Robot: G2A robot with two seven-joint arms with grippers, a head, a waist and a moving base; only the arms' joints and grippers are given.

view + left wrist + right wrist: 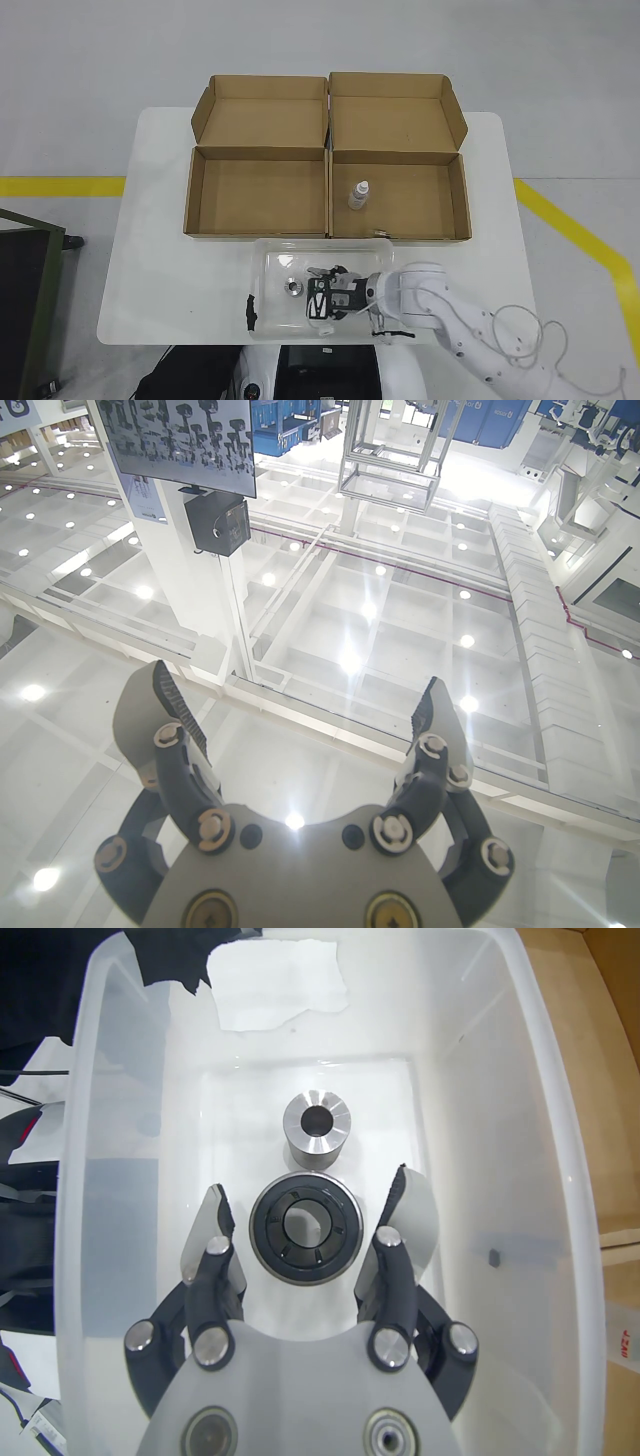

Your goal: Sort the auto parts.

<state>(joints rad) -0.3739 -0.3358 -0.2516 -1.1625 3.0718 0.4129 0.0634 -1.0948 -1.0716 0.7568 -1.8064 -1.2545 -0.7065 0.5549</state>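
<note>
A clear plastic bin (262, 262) (500, 1078) stands at the table's front edge. Inside it lie a black round bearing (306, 1241) with a steel rim and, just beyond it, a small steel bushing (316, 1129) (292, 288) standing on end. My right gripper (310, 1200) (322, 297) hangs open inside the bin, one finger on each side of the bearing, not touching it. A small white bottle (358, 194) stands in the right cardboard box (400, 200). The left cardboard box (257, 193) holds nothing. My left gripper (300, 700) is open, pointed up at the ceiling, holding nothing.
The two open boxes sit side by side behind the bin, their lids folded back. Black torn tape (250, 312) clings to the bin's left front corner. White table surface (150, 260) lies free to the left of the bin.
</note>
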